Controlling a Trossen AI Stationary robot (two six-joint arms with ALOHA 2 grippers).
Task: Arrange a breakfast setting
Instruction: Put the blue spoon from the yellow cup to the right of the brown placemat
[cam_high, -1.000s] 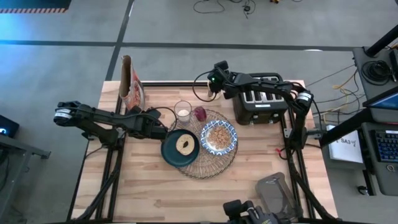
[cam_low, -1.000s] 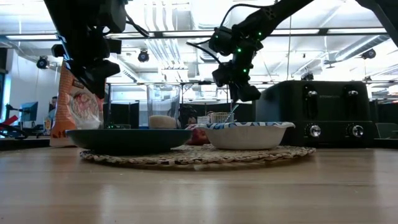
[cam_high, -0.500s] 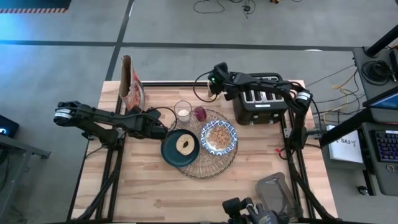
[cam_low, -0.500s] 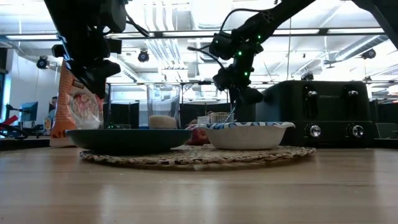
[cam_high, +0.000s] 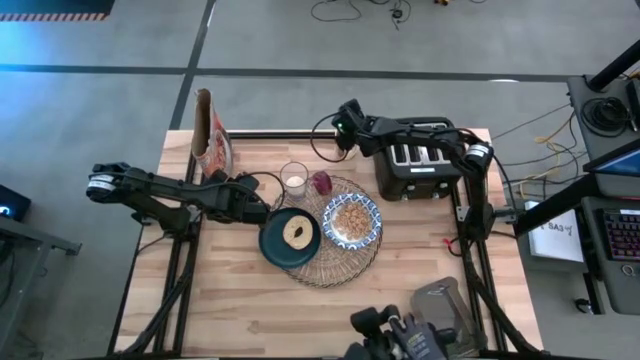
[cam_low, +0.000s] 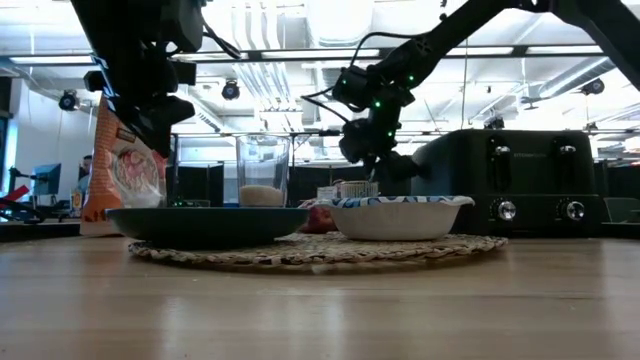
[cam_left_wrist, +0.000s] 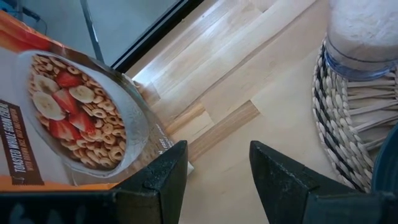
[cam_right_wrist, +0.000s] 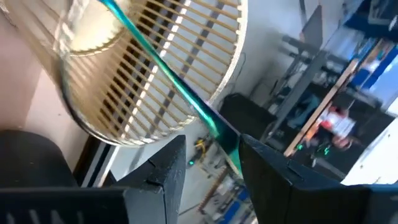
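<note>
Two arms at work over a wooden table (cam_high: 250, 310). Near the middle, a round woven placemat (cam_high: 335, 268). On its left part, a dark teal plate (cam_high: 272, 245) with a ring of bread (cam_high: 297, 233) on top. On its right part, touching the plate's edge, a blue-and-white bowl (cam_high: 352, 220) full of cereal. At the mat's far edge, a small clear glass (cam_high: 294, 178) with something pale in the bottom, and just beside it a small red fruit (cam_high: 321, 183).

Right gripper (cam_high: 343, 125) raised above the table's far edge, beyond the glass and fruit, beside the black toaster (cam_high: 420, 160). Jaws part open around the thin teal handle of a small spoon (cam_right_wrist: 186, 93), still standing in a wire basket, clear of the bowl.

Left gripper (cam_high: 255, 208) low over the bare wood, just beside the mat's left edge and near the plate. Jaws parted fairly wide, nothing between them. Farther off, at the table's far left corner, an upright cereal box (cam_high: 213, 135).
</note>
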